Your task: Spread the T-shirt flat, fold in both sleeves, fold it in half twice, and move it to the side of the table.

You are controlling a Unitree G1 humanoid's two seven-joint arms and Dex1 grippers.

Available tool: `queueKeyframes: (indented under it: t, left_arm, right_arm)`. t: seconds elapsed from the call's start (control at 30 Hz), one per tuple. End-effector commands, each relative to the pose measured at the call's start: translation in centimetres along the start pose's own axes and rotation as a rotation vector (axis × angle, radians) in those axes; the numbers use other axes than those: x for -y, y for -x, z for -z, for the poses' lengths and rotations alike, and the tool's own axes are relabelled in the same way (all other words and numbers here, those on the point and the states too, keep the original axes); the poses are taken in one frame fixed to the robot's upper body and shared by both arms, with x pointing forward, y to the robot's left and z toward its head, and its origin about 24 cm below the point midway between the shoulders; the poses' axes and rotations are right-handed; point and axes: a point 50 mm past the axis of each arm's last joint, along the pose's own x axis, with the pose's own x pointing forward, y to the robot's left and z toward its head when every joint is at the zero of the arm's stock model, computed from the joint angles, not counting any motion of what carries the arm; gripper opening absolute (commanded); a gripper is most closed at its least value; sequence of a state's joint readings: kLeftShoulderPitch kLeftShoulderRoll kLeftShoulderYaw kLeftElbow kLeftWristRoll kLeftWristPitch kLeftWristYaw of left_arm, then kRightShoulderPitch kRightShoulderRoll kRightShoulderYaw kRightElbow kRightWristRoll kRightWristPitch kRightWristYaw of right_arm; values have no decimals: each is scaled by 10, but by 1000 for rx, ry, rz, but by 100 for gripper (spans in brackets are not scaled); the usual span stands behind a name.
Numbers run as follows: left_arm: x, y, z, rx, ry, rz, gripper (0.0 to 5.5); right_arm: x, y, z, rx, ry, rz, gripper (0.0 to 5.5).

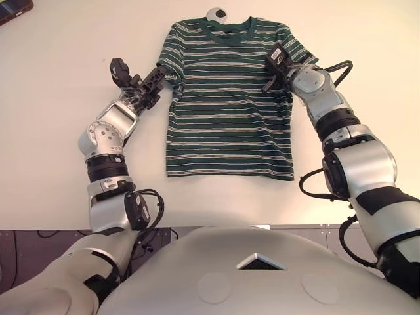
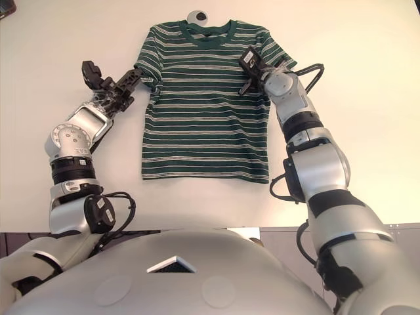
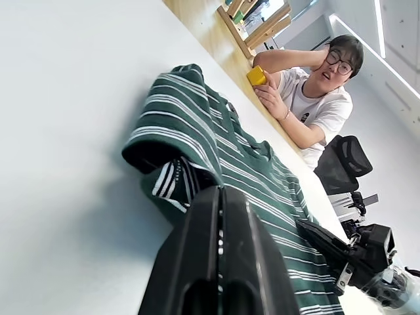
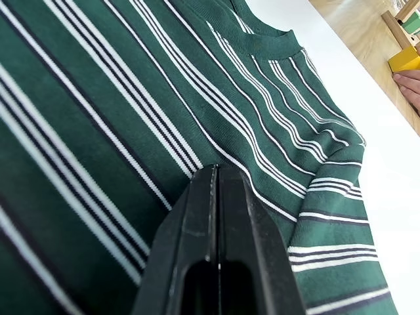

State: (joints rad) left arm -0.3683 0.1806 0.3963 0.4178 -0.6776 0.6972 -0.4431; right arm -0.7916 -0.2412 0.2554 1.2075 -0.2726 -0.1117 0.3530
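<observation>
A dark green T-shirt (image 1: 226,111) with thin white stripes lies spread on the white table (image 1: 59,144), collar at the far side. My left gripper (image 1: 161,77) is at the shirt's left sleeve (image 3: 172,128) and is shut on its hem. The sleeve is raised a little off the table, with shadow under it. My right gripper (image 1: 268,84) rests on the shirt's right shoulder, just inside the right sleeve (image 4: 335,216). Its fingers are shut with nothing between them, and the cloth below lies flat.
A small white and black object (image 1: 216,13) lies just beyond the collar. A dark object (image 1: 13,10) sits at the far left corner. Bare table lies on both sides of the shirt and between its hem and the near edge (image 1: 65,228).
</observation>
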Motion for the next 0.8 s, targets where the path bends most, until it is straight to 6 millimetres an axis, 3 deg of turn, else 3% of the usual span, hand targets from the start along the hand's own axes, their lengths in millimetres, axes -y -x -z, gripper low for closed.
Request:
queueKeyframes:
  t: [0.03, 0.2, 0.3, 0.4, 0.5, 0.67, 0.8]
  left_arm:
    - [28, -27, 2, -25, -67, 67, 3]
    - [50, -52, 25, -158, -261, 121, 3]
    - [45, -60, 45, -251, -402, 79, 3]
    - [38, -53, 30, -170, -410, 44, 3]
    - [25, -24, 5, -66, -381, -12, 36]
    - [0, 25, -11, -22, -322, -138, 113]
    - [-17, 39, -12, 10, -225, -218, 144]
  right_arm:
    - [-34, 0, 36, -143, -35, -105, 0]
    - [-36, -1, 34, -142, -32, -113, 0]
    - [-39, -2, 33, -137, -31, -121, 0]
    - [-40, -2, 31, -133, -37, -119, 0]
    - [-39, -2, 33, -135, -42, -114, 0]
    - [-41, 0, 39, -146, -46, -116, 0]
    - [-41, 1, 41, -152, -38, -119, 0]
